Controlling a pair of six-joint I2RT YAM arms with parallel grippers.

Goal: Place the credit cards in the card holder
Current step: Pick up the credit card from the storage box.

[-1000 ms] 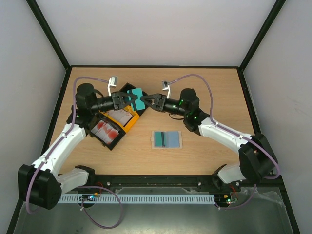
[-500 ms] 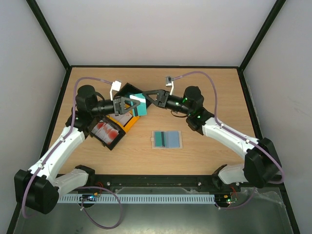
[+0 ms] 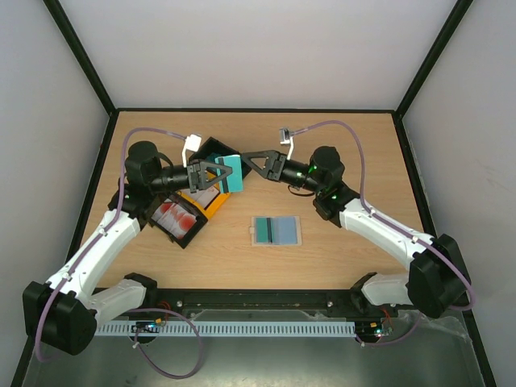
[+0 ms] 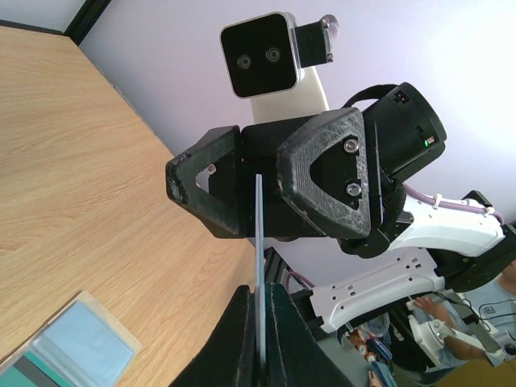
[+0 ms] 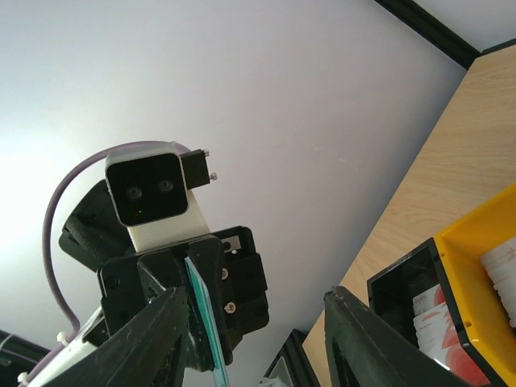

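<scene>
The teal card [image 3: 233,172] was a thin plastic rectangle, seen edge-on as a pale sliver in the left wrist view. It was held up in the air above the trays, pinched at one end between the closed fingers of the left gripper [image 3: 221,175]. The right gripper [image 3: 247,160] faced it from just beside, jaws spread wide and holding nothing. The card holder [image 3: 276,230] lay flat near the table's middle, well apart from both grippers, beige at its edges with pale blue and teal showing on top. A yellow tray [image 3: 196,196] and a black tray [image 3: 172,219] with red-marked white cards sat under the left arm. The wooden table [image 3: 355,145] had a black rim and plain pale walls around it, with bare wood to the right and at the back
</scene>
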